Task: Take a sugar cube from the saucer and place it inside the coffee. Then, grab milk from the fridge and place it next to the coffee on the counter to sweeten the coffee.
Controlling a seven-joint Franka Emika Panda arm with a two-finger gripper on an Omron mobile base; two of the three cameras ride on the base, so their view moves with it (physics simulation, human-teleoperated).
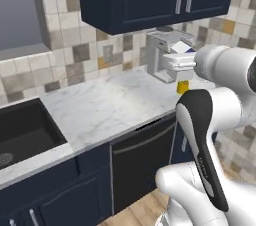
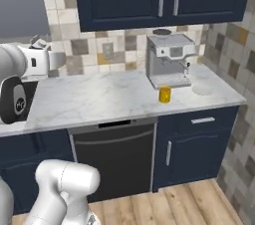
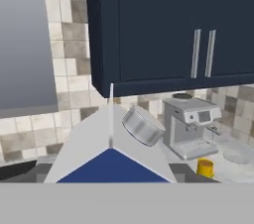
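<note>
The pincer (image 1: 178, 58) is clamped on the milk (image 3: 111, 143), its jaws standing wide because the carton's body fills the gap between them. In the hand view the carton's slanted white top and dark blue patch rise right at the bottom of the picture, hiding the finger tips, so exactly where the pads bear on the side walls cannot be told. The carton hangs in the air above the counter (image 2: 99, 99), well apart from the coffee (image 2: 165, 94), which stands in front of the espresso machine (image 2: 169, 59) with the saucer (image 2: 202, 89) just to its right.

As a thing to handle, the carton is probably light to middling, with flat walls that give a little under pressure (squeeze hard and they would likely buckle). The smooth sides could slip if the hold is loose. The sensible place to take it is across two opposite flat faces of the body, below the slanted top, and kept upright. Set down near the mug, it needs room so that it does not knock the coffee
</note>
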